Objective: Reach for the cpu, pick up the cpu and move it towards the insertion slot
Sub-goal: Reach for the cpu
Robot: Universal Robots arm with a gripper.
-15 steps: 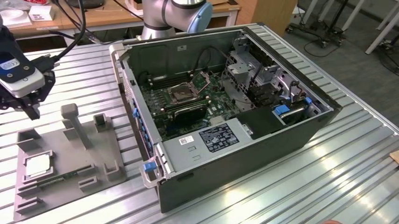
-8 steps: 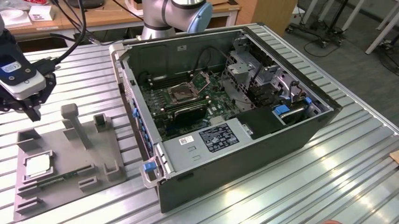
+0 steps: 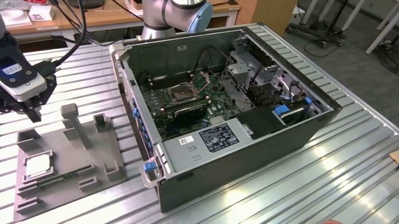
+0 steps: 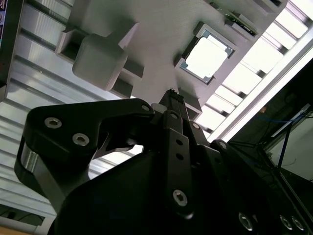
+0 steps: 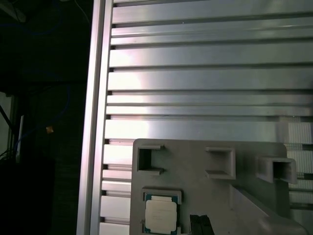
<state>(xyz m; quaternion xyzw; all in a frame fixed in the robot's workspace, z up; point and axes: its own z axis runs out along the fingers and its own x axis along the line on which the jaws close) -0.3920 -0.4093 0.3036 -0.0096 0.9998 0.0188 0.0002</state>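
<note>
I find the gripper [image 3: 32, 114] clenched, empty; cpu [image 3: 37, 165] at its six o'clock, exterior view. Risk: descending clenched, it strikes the cpu's face.

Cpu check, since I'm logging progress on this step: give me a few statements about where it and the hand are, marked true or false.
1. The cpu lies in a recess of the grey tray. True.
2. The hand grips the cpu. False: the hand is above the tray's far end, apart from the cpu.
3. The slot is inside the open case. True.
4. The tray stands at the exterior view's right of the case. False: it stands at the left.
</note>
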